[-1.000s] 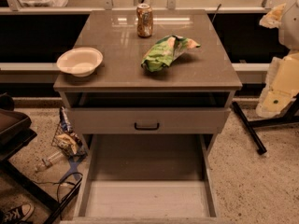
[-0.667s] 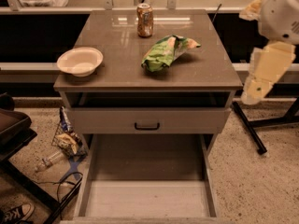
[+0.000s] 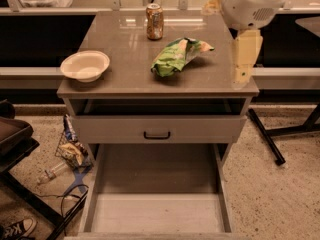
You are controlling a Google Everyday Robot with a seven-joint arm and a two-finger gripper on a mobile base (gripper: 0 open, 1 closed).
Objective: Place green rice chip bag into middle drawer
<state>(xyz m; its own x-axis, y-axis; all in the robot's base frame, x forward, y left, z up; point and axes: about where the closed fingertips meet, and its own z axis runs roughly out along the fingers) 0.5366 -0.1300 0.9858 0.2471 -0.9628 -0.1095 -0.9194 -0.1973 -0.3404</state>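
The green rice chip bag (image 3: 177, 56) lies on its side on the brown cabinet top (image 3: 125, 79), right of centre. The middle drawer (image 3: 97, 184) is pulled far out below, with grey side walls and a pale bare floor. My gripper (image 3: 244, 69) hangs from the white arm (image 3: 247, 4) over the top's right edge, to the right of the bag and apart from it. It holds nothing that I can see.
An orange-brown can (image 3: 154, 21) stands at the back of the top. A white bowl (image 3: 85, 65) sits at the left. A closed drawer front with a black handle (image 3: 157, 134) lies above the open drawer. Litter, cables and a shoe lie on the floor at the left (image 3: 70, 156).
The arm has swung left from the right edge of the view, and the gripper now hangs over the cabinet top's right edge. The bag, can and bowl have not moved.
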